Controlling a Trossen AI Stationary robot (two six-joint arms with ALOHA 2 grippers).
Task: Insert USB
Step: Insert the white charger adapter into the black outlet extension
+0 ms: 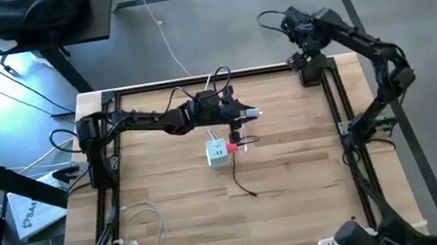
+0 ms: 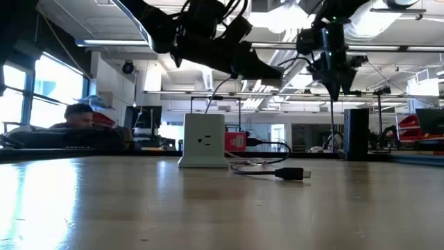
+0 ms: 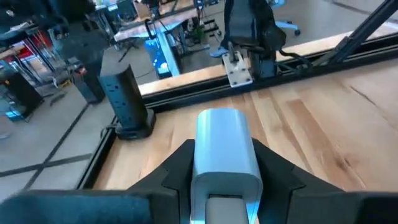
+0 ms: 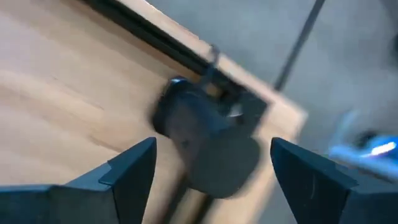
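High view: USB [image 1: 233, 148] beside charger, tiny | left fingers clamp silvery plug [image 3: 225, 158] | right fingers spread, empty

The left hand [image 1: 255, 115] hangs over the middle of the worktop [image 1: 301, 189]; the charger cube [image 1: 218, 154] stands just below and beside it; the USB [image 1: 233, 148] touches the cube's side; the right hand [image 1: 308, 61] waits well apart at the far corner.
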